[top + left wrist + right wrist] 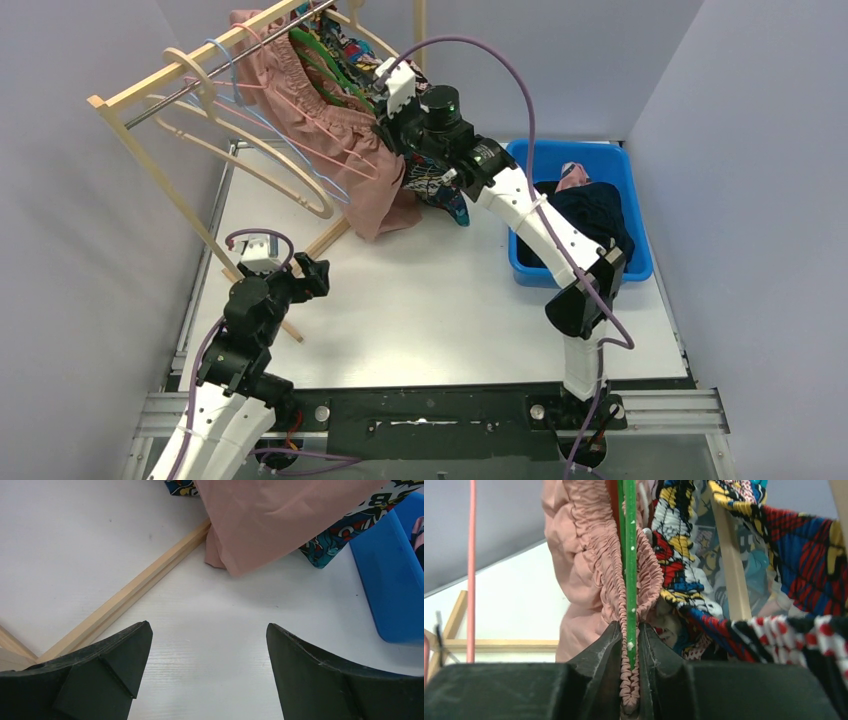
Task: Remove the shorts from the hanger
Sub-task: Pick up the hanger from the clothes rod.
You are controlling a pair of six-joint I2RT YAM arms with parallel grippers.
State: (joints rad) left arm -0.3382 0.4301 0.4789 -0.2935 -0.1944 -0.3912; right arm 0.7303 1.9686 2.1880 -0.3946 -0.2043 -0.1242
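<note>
The dusty pink shorts (340, 150) with a gathered waist hang on a green hanger (322, 62) from the wooden rack. In the right wrist view my right gripper (629, 630) is shut on their gathered waistband (646, 575), with the green hanger's bar (629, 555) pinched between the folds. The comic-print shorts (440, 190) hang just behind, also seen as comic-print shorts (804, 550). My left gripper (315, 275) hovers low over the table, open and empty (209, 630), short of the pink shorts' hem (270, 520).
A blue bin (640, 265) at the right holds dark shorts (590, 215) and a pink piece (572, 176). The wooden rack (200, 65) carries several bare hangers (250, 160). Its wooden foot (135, 592) runs across the table near my left gripper.
</note>
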